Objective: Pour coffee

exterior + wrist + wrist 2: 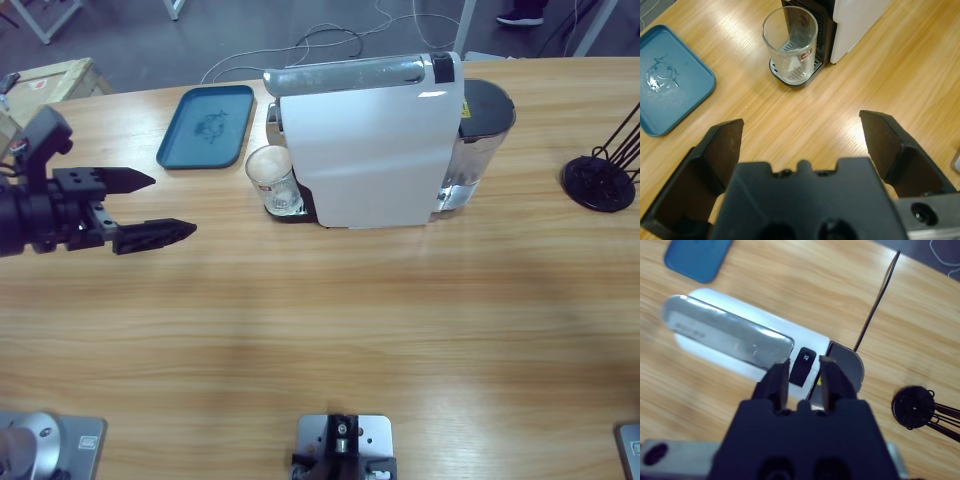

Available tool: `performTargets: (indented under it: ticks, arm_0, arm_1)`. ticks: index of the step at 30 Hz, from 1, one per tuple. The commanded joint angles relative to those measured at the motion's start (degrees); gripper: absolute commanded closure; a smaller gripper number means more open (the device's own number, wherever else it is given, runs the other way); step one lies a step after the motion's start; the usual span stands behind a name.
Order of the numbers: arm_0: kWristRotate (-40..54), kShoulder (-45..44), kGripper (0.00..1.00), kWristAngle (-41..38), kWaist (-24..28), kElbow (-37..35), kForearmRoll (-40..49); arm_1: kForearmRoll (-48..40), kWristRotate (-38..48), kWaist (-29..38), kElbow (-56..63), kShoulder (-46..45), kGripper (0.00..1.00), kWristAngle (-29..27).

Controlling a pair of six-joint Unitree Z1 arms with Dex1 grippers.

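Clear and seemingly empty, the glass (272, 179) stands on the drip tray (792, 80) under the spout end of the white machine (370, 150). No coffee shows in it yet, so I judge the brewing has not started. The left gripper (146, 206) hangs over the table well apart from the glass, with its jaws spread wide and nothing between them. The right gripper (802, 382) looks down on the machine from above; its jaws are nearly together, hold nothing, and point at the black button (803, 366) beside the silver lever (725, 335). A blue tray (205, 125) lies near the glass.

Risks, as I judge them: the narrow jaws could miss the small button or press the lever instead. The left gripper, if it approaches too fast, could knock the glass off the drip tray, and the coffee would then fall on the table.
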Motion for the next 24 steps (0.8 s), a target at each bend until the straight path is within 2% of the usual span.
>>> performTargets:
  ticks: [1,10,11,12,13,14,17,24]
  arm_0:
    - [-0.92,-0.16,0.013,-0.87,-0.47,2.24,-0.72]
    - [-1.46,-0.52,0.013,-0.83,-0.47,2.60,-0.67]
    - [-1.46,-0.56,0.013,-0.83,-0.47,2.65,-0.67]
    - [-1.46,-0.52,0.013,-0.83,-0.47,2.68,-0.67]
    - [-1.46,-0.49,0.013,-0.83,-0.47,2.68,-0.68]
    - [-1.46,-0.40,0.013,-0.83,-0.47,2.68,-0.70]
    - [-1.46,-0.31,0.013,-0.83,-0.47,2.68,-0.74]
    - [-1.46,0.65,0.013,-0.66,-0.47,2.68,-0.88]
  arm_1:
    - [-0.32,2.94,2.40,8.62,-4.57,0.000,-0.98]
    - [-0.56,3.02,2.40,10.11,-4.77,0.000,-1.10]
    - [-0.61,3.02,2.40,10.06,-4.49,0.027,-1.33]
    - [-0.61,3.02,2.37,9.76,-3.96,0.284,-1.44]
    - [-0.60,2.85,2.16,9.24,-3.22,0.739,-1.82]
    - [-0.72,1.16,1.70,8.81,-2.60,0.990,-1.75]
    - [-0.84,-2.13,0.61,6.83,-0.93,1.000,-3.95]
    - [2.99,-3.83,-1.90,-0.22,5.73,1.000,-1.72]
